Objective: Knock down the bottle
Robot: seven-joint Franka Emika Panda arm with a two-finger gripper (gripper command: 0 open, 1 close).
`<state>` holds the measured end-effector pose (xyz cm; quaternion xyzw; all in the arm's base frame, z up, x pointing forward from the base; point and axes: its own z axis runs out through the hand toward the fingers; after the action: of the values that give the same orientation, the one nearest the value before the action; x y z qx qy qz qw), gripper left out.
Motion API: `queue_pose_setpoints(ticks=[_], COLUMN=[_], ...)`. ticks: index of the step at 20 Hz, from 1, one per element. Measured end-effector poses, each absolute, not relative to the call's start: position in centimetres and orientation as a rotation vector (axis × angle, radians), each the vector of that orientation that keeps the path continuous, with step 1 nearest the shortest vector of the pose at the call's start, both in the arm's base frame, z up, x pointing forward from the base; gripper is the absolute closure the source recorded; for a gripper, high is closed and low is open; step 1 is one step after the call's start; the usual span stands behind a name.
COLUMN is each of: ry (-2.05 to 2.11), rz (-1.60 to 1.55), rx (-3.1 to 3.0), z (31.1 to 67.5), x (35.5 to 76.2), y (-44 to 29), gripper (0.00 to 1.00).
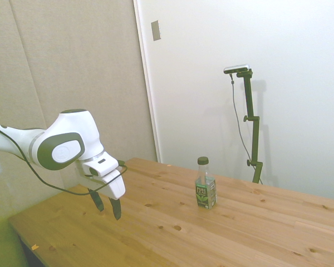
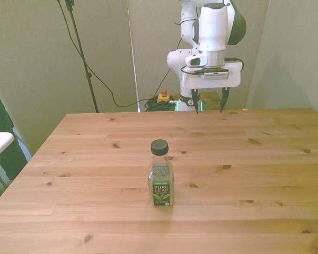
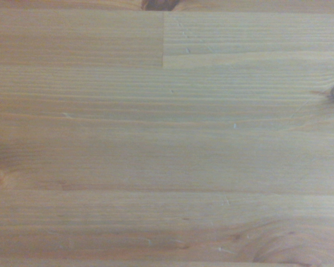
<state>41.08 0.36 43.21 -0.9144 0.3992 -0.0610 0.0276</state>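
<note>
Standing upright on the wooden table (image 2: 265,159), the bottle (image 2: 161,174) has a dark cap and a green label whose small print is too fine to read. Nothing touches it. The gripper (image 2: 208,108) hangs above the table's far edge, well apart from the bottle, with its two dark fingers (image 1: 116,208) spread apart and holding nothing. In the side view the arm is cut off at the picture's left edge. The wrist view shows only bare, slightly blurred wood grain (image 3: 167,133).
</note>
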Motion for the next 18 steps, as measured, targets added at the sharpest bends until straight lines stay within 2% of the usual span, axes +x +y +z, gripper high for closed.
queue_pose_setpoints(ticks=[6,10,15,17,18], ry=[1.271,1.359,1.477,1.502,1.502], rz=[-0.18,-0.246,-0.332,-0.353,-0.361], rx=[-2.848,-2.796,-2.701,-2.686,-2.687], z=[42.8,44.4,47.1,47.3,47.4], x=[40.8,41.7,44.8,48.0,48.1], y=[-1.7,-6.3,-12.3,-14.1,-14.0], gripper=[0.0,0.0,0.0,0.0,0.0])
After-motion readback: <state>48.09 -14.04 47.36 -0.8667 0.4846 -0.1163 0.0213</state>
